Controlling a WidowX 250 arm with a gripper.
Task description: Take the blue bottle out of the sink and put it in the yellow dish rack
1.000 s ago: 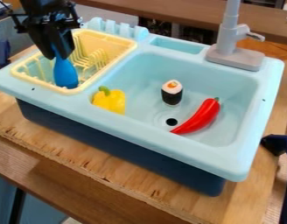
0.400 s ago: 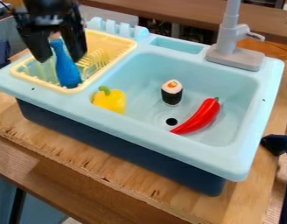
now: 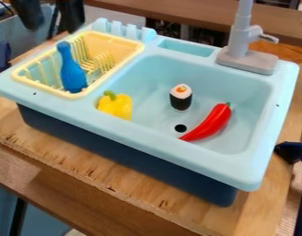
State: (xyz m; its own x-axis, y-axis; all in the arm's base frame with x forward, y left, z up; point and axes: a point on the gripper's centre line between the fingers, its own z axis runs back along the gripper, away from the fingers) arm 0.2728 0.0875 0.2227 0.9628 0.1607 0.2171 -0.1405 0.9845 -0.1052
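Hanging empty, fingers spread, the black gripper (image 3: 49, 13) near the blue bottle (image 3: 72, 73)!
Looks light, stiff, perhaps slick; slim neck offers best hold.

— What colour is the two-finger gripper (image 3: 54, 27)?
— Black, right down both fingers (image 3: 72, 14)
— And their shape?
— Broad and long, with blunt, rounded tips; the finer surface detail is too blurred to tell
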